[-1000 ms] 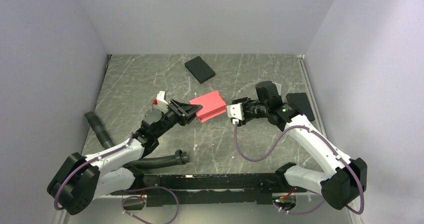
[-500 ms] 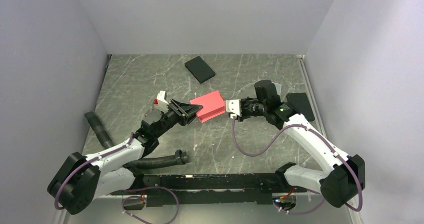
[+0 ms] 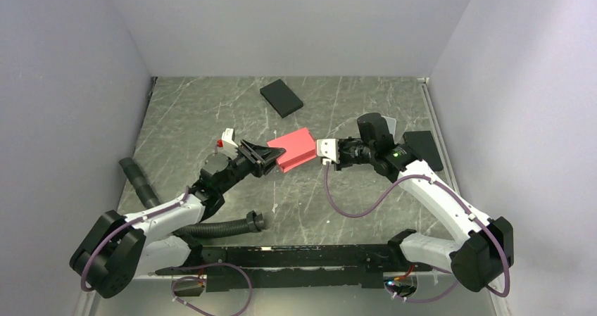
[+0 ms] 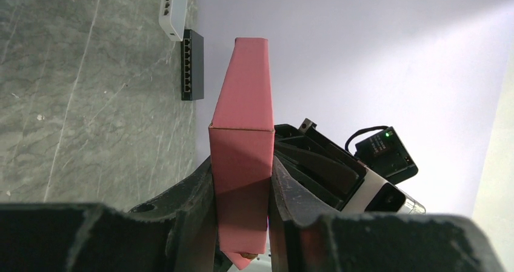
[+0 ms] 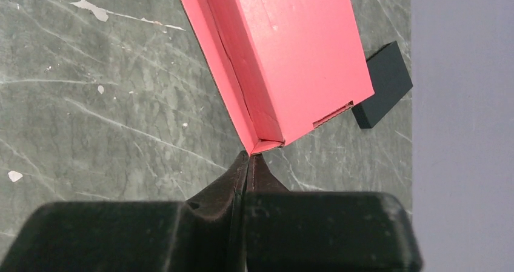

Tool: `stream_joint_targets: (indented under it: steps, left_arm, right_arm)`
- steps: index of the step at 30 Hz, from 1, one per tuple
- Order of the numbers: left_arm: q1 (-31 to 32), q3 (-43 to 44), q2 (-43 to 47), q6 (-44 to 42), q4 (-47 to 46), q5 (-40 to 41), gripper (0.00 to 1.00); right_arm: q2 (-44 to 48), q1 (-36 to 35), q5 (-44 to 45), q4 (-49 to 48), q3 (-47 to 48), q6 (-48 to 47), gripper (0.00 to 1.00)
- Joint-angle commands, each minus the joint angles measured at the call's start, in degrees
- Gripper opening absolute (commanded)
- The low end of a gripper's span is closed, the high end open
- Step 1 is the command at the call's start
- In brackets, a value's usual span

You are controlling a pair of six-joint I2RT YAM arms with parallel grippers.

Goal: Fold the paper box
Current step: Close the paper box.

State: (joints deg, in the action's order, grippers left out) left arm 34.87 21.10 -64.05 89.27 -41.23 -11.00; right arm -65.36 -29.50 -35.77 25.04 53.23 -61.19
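Paper box [image 3: 296, 149] clamped between left gripper [image 4: 241, 187] fingers. Right gripper [image 5: 247, 162] jaws together, tips at box's open-end corner just ahead; touch or pinch unclear. Advice: nudge end flap inward slowly, left clamp firm, don't crush card.

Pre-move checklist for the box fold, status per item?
1. Grip: left jaws clamped on paper box: ok.
2. Closure: right jaws shut: ok.
3. Contact: right fingertips at the box's corner: ok.
4. Flap caught between right jaws: cannot tell.
5. Clearance: paper box apart from black box: ok.
6. Paper box fully closed: no.
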Motion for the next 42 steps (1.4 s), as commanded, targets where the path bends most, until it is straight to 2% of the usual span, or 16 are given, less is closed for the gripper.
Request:
stream_joint_targets:
  steps: [1, 13, 18, 29, 33, 38, 42]
  left_arm:
    - [0.2, 1.3, -1.9, -0.3, -4.0, -5.2, 0.00]
    - [0.2, 2.1, -3.0, -1.1, -4.6, -7.3, 0.00]
    - [0.2, 2.8, -5.2, -1.1, -6.5, -9.6, 0.00]
    - [0.2, 6.0, -8.7, -3.3, -9.8, -15.3, 0.00]
    - [0.2, 7.8, -8.3, -5.2, -7.5, -17.4, 0.00]
    - [0.1, 8.5, -8.4, -6.9, -4.1, -18.6, 0.00]
    - [0.1, 8.7, -10.1, -7.1, -4.9, -20.5, 0.00]
  right_arm:
    - [0.5, -0.4, -0.8, -4.1, 0.5, 1.9, 0.00]
    - [0.3, -0.4, 1.9, -9.7, 0.8, 12.5, 0.00]
    - [0.5, -0.4, 2.6, -10.8, 0.2, 12.3, 0.00]
    - [-2.6, -0.4, -0.9, -3.0, 3.2, 9.3, 0.00]
    - [-4.5, -0.4, 2.8, -3.8, 4.9, 12.6, 0.00]
    - [-2.2, -0.2, 5.4, -8.8, 4.7, 18.4, 0.00]
    - [-1.7, -0.2, 5.2, -9.7, 4.6, 19.4, 0.00]
